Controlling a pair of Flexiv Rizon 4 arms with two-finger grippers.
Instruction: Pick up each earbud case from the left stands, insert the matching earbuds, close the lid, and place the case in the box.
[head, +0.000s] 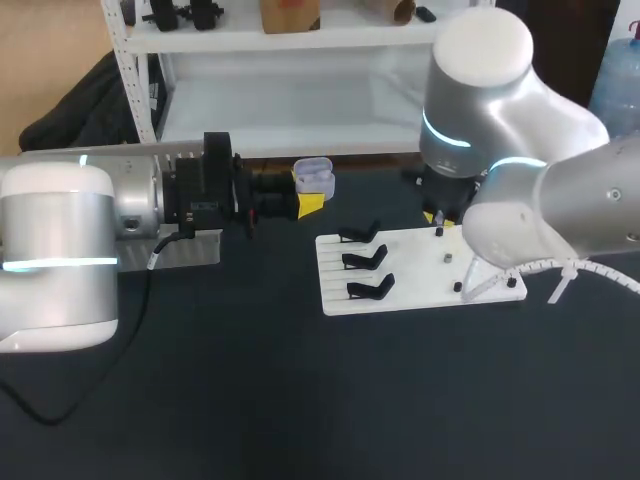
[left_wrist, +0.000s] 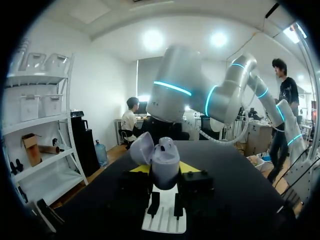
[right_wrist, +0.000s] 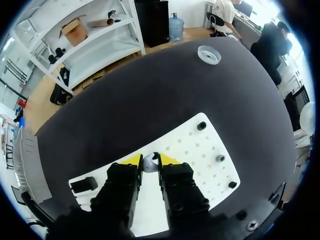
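The left gripper (left_wrist: 165, 168) clenches the open case (left_wrist: 165, 157) beyond the board's (head: 410, 265) far-left corner, and the right gripper (right_wrist: 150, 161) pinches an earbud (right_wrist: 149, 164) over the board, so inserting, closing and boxing look still undone.

We see a pale lavender earbud case (head: 313, 175) at upper middle, between the yellow tips of our left gripper (head: 305, 198). The white board (head: 420, 288) right of centre bears black stands (head: 362, 262) on a black table (head: 220, 400); the earbud (right_wrist: 149, 164) in our right gripper (right_wrist: 149, 160) is pale grey.
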